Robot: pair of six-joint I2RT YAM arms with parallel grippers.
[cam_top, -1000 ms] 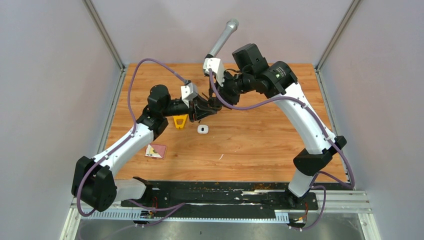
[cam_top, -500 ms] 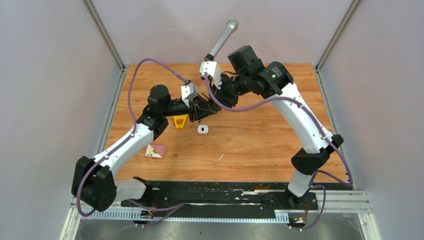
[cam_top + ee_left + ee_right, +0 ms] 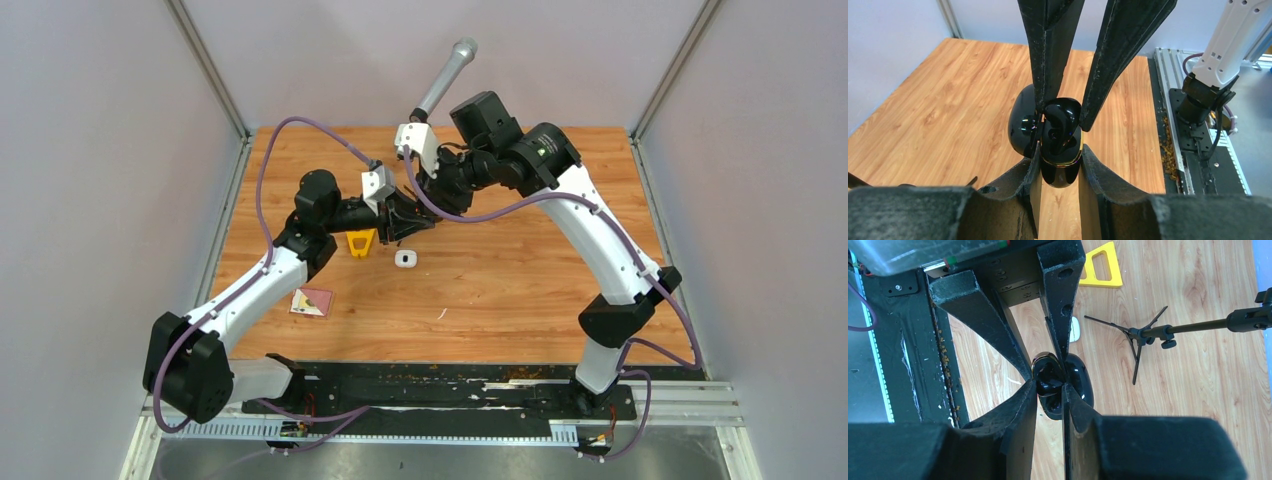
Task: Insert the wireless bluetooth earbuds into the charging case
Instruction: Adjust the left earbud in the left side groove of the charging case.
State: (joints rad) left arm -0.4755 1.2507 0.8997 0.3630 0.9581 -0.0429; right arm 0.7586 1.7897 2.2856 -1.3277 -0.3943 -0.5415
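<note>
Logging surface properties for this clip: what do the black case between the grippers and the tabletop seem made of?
Black case: likely hard plastic, high gloss, shown by sharp reflections; its gold rim may be metallic trim. Tabletop: wood-grain pattern, low sheen; solid wood or laminate, cannot tell.

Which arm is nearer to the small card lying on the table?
The left. The left arm passes close beside the card, on its left; the right arm stands far away on the opposite side.
</note>
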